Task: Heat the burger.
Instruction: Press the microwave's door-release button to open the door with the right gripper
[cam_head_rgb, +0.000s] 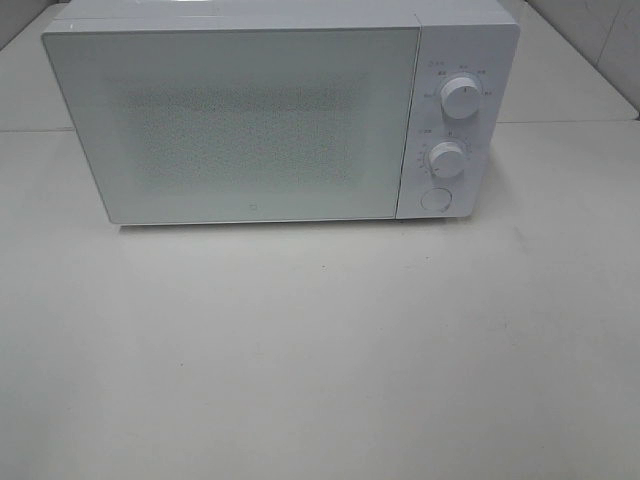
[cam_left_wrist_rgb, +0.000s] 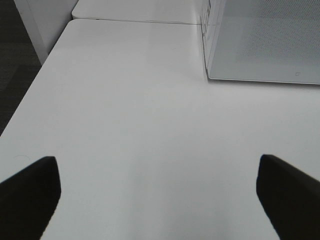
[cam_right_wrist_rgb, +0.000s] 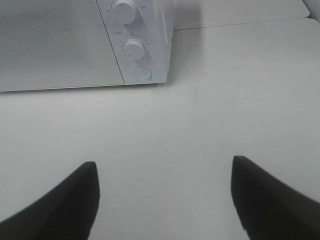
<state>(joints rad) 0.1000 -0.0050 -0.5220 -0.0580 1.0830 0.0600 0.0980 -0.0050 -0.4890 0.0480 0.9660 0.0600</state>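
- White box-shaped microwave oven (cam_head_rgb: 250, 120) sits at far middle of the pale matte tabletop (cam_head_rgb: 320, 350), front facing near side.
- Its wide door w/ pale dotted glass panel (cam_head_rgb: 240, 125) is shut and takes up the left and middle of the front.
- Ctrl strip on right of the front: upper round white knob (cam_head_rgb: 461, 97), lower round white knob (cam_head_rgb: 447, 160) under it, flat round white button (cam_head_rgb: 436, 199) at bottom. Tiny marks ring both knobs, too small to read.
- Second pale tabletop (cam_head_rgb: 570, 90) butts on at far side; the seam runs behind the oven's front line.
- Burger: not in any view; can't tell where it is. Nothing can be made out through the dotted door panel.
- Left gripper (cam_left_wrist_rgb: 157, 167): black fingers (cam_left_wrist_rgb: 30, 195) spread wide, released, only bare table between them. It's over the table's left part; oven's near-left corner shows ahead in the left wrist view.
- Right gripper (cam_right_wrist_rgb: 164, 167): black fingers (cam_right_wrist_rgb: 270, 200) apart, released, gripping nothing, bare table between. It's over the near-right part of the table, well apart from the oven, w/ the ctrl strip ahead.
- Neither gripper shows in the exterior high view.
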